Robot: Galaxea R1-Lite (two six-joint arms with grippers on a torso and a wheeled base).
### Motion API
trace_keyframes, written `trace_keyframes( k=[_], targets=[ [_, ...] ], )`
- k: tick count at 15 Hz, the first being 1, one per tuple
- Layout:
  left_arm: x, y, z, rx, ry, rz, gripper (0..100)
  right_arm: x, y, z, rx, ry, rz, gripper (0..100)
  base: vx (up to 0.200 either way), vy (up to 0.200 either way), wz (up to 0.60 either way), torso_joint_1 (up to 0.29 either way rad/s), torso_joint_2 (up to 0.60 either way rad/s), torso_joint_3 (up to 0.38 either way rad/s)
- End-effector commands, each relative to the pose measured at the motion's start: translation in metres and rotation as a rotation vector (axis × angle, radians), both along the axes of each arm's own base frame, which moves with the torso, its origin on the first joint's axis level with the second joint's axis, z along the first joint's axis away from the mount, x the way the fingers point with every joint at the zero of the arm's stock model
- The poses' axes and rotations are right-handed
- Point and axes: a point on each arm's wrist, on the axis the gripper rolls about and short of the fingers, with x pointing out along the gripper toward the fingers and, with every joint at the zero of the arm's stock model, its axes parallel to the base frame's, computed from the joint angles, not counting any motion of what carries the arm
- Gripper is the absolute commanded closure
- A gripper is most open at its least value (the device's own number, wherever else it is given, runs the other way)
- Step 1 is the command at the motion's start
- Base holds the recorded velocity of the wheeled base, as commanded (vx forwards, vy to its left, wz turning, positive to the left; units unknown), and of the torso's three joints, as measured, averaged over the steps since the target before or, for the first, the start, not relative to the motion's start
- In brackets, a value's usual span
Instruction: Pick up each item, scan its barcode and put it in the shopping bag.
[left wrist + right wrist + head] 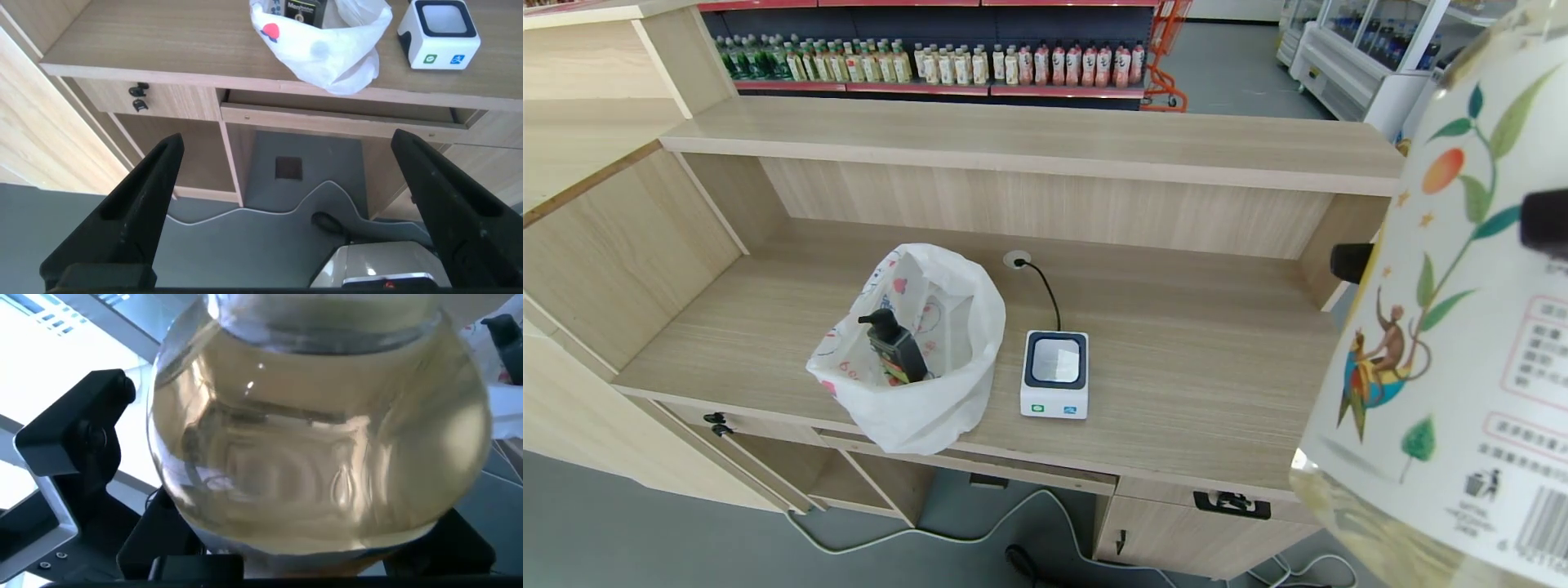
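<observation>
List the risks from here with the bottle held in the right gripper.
1. The bottle shows its barcode to the head camera, away from the scanner, so the scan may miss unless the right gripper turns it.
2. The shopping bag sits limp at the front edge of the counter with a pump bottle already inside; lowering the bottle in could tip it or drag the bag off.

The left pincer [288,139] had two broad, matte black fingers [131,220] tapering to blunt tips; the right pincer [1447,242] was black too, its angular finger bracket [65,449] dotted with small screws
</observation>
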Motion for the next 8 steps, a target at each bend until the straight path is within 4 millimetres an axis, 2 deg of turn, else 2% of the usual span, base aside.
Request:
trace_keyframes(
  k=[1,6,8],
  targets=[
    [0.0,0.0,0.0,0.0,0.0,-0.001,0,0.003,0.003,-0.001,-0.005,0.006,0.001,100,0.0,0.0,0.0,0.0,0.0,0.0],
    [0.0,0.0,0.0,0.0,0.002,-0.001,0,0.004,0.002,-0.002,-0.009,-0.015,-0.013,100,0.0,0.0,0.0,0.0,0.0,0.0],
    [0.0,0.0,0.0,0.0,-0.001,-0.001,0,0.011,-0.003,-0.011,-0.059,-0.131,-0.108,100,0.0,0.0,0.0,0.0,0.0,0.0]
  ],
)
